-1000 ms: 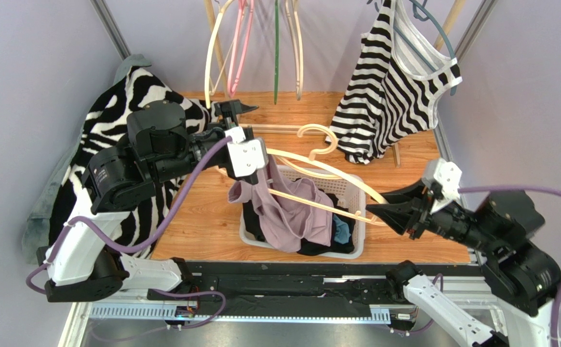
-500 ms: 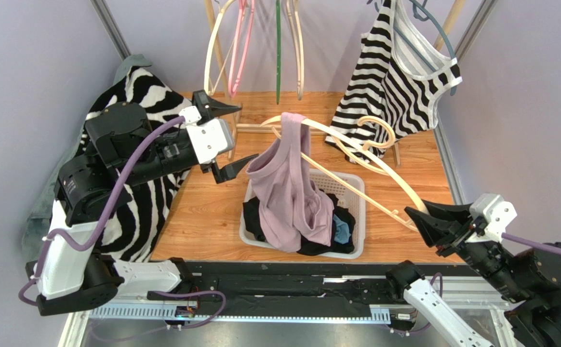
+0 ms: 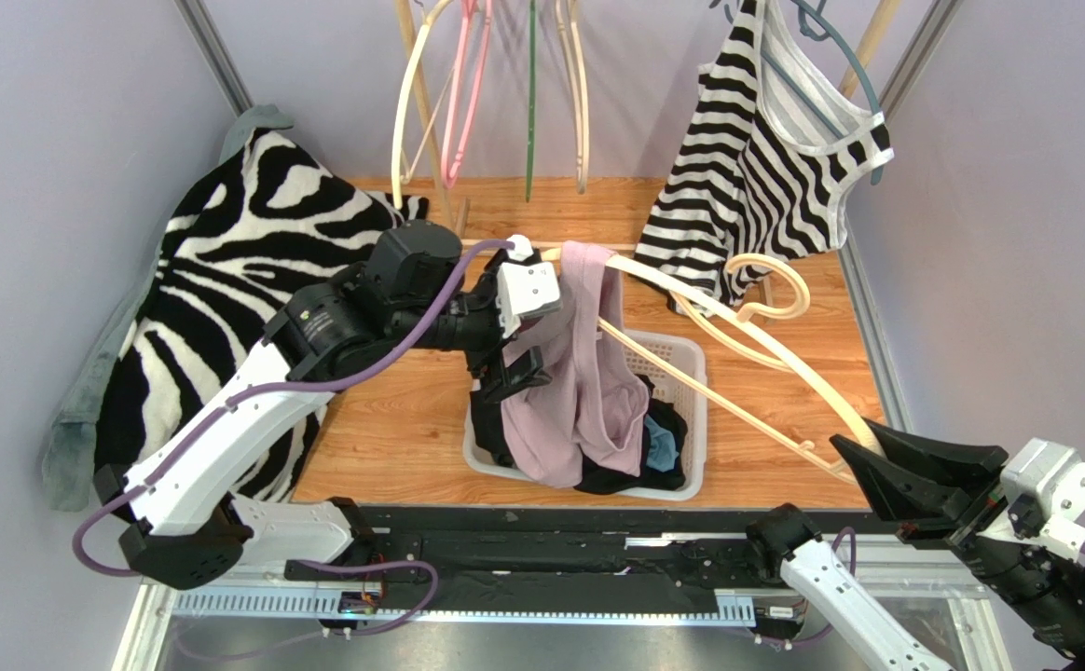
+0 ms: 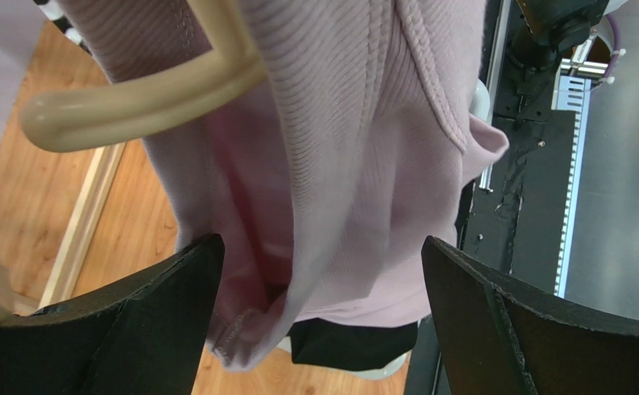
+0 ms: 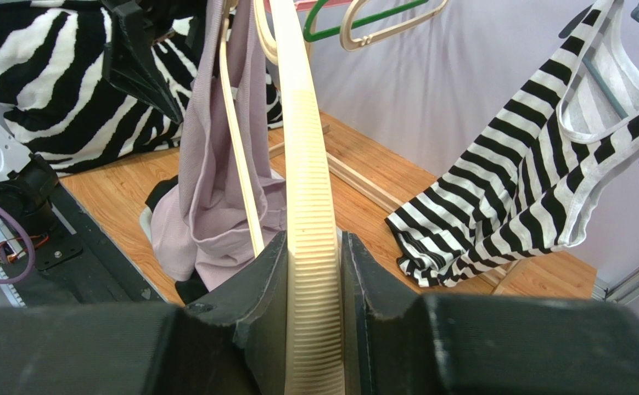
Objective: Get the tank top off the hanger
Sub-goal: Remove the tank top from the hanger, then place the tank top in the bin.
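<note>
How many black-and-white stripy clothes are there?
2. A zebra-print cloth is draped over the left side, and a striped tank top hangs at the back right. Others may hide in the basket.

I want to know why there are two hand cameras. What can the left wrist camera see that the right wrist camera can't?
Only the left wrist view shows the left gripper open on either side of the pink tank top. Only the right wrist view shows the right gripper shut on the cream hanger, plus the striped tank top. Both show the pink top, the hanger and the wooden table.
</note>
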